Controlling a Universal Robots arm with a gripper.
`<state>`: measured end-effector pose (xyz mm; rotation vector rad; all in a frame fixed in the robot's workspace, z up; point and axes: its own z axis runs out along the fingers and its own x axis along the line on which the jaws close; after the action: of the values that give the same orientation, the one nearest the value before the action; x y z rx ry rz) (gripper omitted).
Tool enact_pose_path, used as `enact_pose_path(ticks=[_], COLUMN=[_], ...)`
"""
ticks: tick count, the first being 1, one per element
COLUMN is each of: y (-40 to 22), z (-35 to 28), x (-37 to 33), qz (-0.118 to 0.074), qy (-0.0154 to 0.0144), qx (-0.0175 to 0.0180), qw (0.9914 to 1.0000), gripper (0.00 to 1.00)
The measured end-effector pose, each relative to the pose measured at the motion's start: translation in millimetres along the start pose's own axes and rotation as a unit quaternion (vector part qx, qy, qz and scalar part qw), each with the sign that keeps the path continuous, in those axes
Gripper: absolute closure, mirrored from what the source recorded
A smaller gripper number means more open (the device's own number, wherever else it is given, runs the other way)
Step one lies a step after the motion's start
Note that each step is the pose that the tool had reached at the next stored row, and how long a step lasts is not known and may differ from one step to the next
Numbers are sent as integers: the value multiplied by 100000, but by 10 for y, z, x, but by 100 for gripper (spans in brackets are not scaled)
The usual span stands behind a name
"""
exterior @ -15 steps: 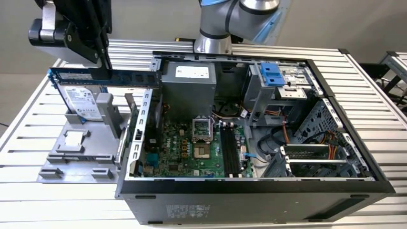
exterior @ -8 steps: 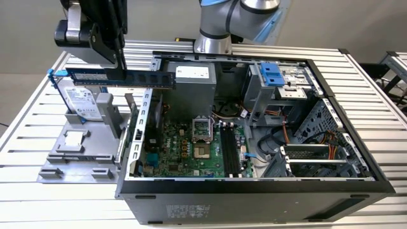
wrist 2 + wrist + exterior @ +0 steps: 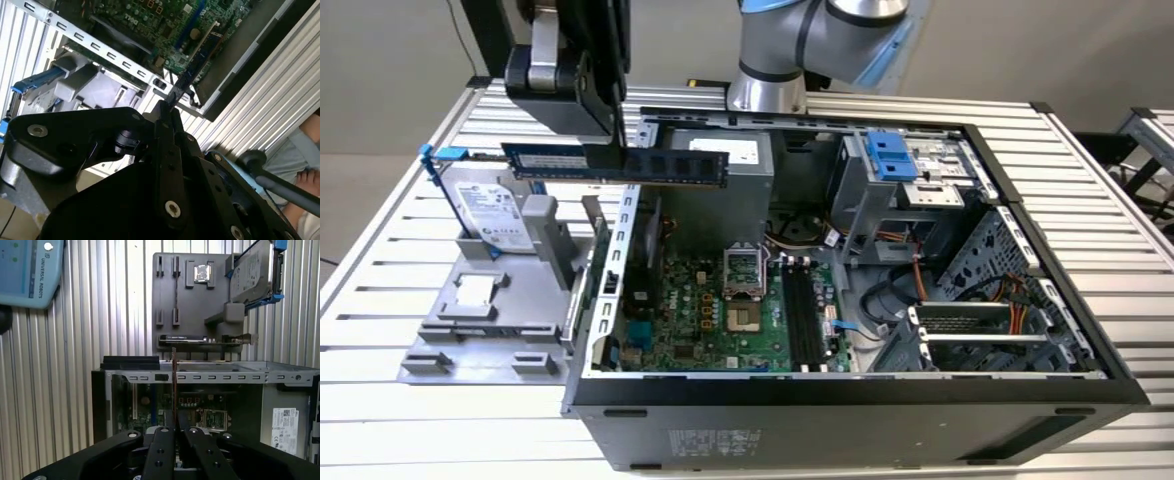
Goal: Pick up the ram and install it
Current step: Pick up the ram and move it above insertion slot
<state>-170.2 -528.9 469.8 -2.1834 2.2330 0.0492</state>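
Case [image 3: 854, 420] stands nearest, black front wall toward me, side open: 1 of it, on the slatted table [image 3: 1121, 200]. Inside lies the green motherboard [image 3: 720, 320] w/ long black slots [image 3: 803, 315]; can't count those for sure. Beside the case, on the exterior view's left, 1 grey fixture [image 3: 480, 330] carries 1 hard drive [image 3: 491, 212] in a blue frame, propped upright. Above that, the gripper [image 3: 604, 145] is clamped on the ram [image 3: 674, 167]: 1 stick, held level in the air, flat side toward me. It reaches from over the hard drive to over the case's side wall, well apart from the slots. Farthest back, the arm [image 3: 767, 60] rises at the case's rear.

Exterior view gives the ram's flat side w/ chips & pale label. Both wrist views give it edge-on, a thin line sticking out btw the 2 black fingers [image 3: 161, 440]. First wrist view adds the fixture face-on w/ its grooves, plus 1 pale-blue pendant [image 3: 27, 270] against the slats. Second wrist view adds part of a person [image 3: 305, 180] beyond the table's edge.
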Motion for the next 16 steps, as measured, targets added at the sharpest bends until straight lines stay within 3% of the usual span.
enact_pose_path(ticks=[16], y=[-396], z=[-4], x=[-14], qz=[-1], qy=[4], qx=[-2], qw=[100000], gripper=[100])
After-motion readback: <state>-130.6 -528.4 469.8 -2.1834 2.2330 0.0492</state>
